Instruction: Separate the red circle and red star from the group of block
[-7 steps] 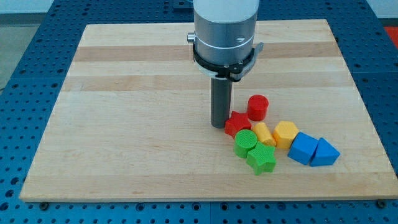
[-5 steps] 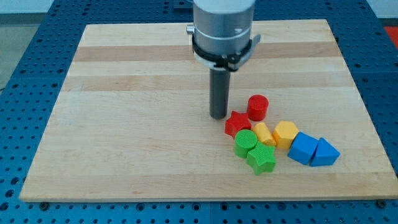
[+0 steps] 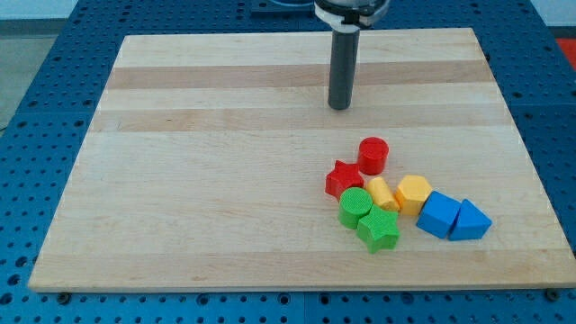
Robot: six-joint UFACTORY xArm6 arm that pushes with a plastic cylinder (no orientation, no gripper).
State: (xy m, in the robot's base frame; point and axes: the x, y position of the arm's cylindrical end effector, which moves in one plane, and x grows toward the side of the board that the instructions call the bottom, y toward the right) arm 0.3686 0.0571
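Observation:
The red circle [image 3: 373,155] stands at the top of the block group, right of the board's middle. The red star [image 3: 343,179] lies just below and left of it, touching the green circle [image 3: 355,207] and close to a yellow block [image 3: 382,194]. My tip [image 3: 339,106] rests on the board above the group, well clear of the red circle and a little to its left. It touches no block.
A yellow hexagon-like block [image 3: 413,193], a green star [image 3: 379,231], a blue cube [image 3: 437,215] and a blue triangle [image 3: 471,220] complete the group. The wooden board [image 3: 180,180] sits on a blue perforated table.
My tip has moved up the view and slightly right, away from the red star's left side. The blocks have not moved.

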